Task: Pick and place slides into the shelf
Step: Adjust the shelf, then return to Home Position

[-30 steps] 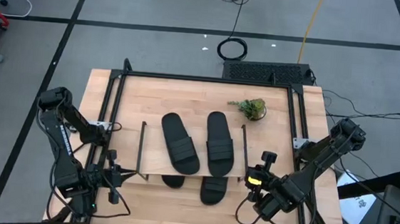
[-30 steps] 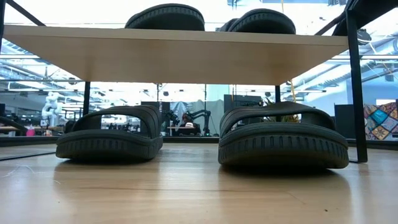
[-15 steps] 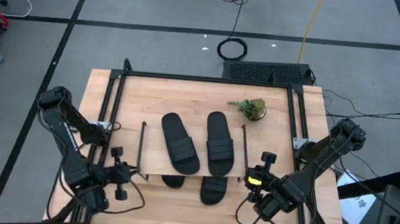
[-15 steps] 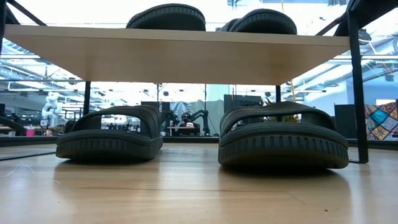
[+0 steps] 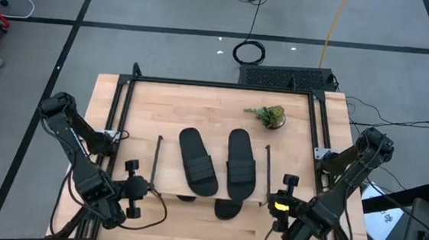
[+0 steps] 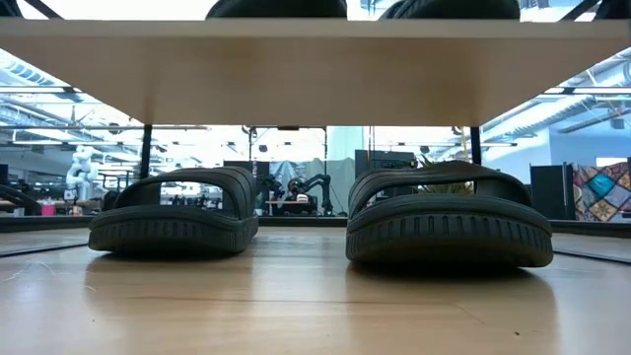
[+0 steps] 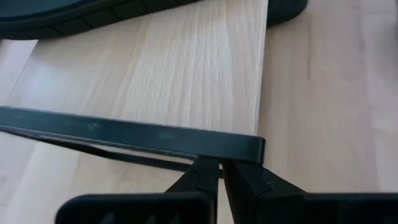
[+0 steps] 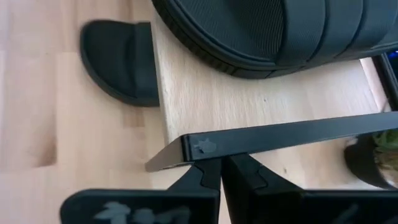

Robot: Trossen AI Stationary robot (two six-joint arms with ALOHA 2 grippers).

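Shelf [image 5: 210, 159] shifted nearer; left pincer [image 7: 217, 176], right pincer [image 8: 222, 172] clamped on thin black wire frames; ribbed slides [image 5: 198, 161] atop.

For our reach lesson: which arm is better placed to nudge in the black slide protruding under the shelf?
Right, probably: the right gripper, shut on the wooden-topped wire shelf, sits nearer that black ribbed slide than the left gripper.

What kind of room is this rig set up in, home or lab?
Most likely a robotics lab or workshop, not a home. The low view shows another robot arm on a bench behind the slides; the high view shows cables on a taped grey floor and a wooden table inside a black frame.
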